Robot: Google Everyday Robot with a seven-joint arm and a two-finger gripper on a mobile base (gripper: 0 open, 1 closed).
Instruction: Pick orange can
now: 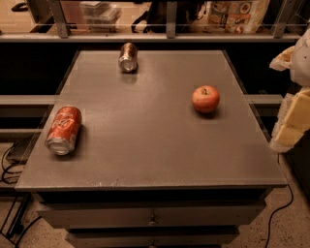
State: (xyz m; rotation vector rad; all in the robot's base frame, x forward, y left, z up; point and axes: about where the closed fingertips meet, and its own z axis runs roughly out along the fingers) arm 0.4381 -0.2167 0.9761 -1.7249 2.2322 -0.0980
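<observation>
Grey and matte, the flat square counter (145,160) fills most of the camera view and carries three things, all well apart from one another.

The small dull coppery-orange drink can (128,57) lies on its side near the counter's far edge, a little left of the middle. Its shiny silver end faces the camera and its body points away toward the back. Nothing touches it.

A bright red-orange drink can with white lettering (64,130) also lies on its side, close to the counter's left edge and nearer the camera. Its silver end is turned toward the front.

A round red apple (205,99) sits upright on the right half of the counter with its stem dimple on top. It is nearer the orange can's row than the front edge.

The robot's tool (292,123) shows as pale white and yellowish shapes at the right border of the view. It hangs beyond the counter's right edge, off the surface and far from the orange can. It is fully open, and it holds nothing that can be seen.

Below the counter's front lip are grey drawer fronts with a small metal pull (153,220). A dark cable (280,209) trails across the speckled floor at lower right. Behind the counter a railed shelf holds a printed bag (237,14).
</observation>
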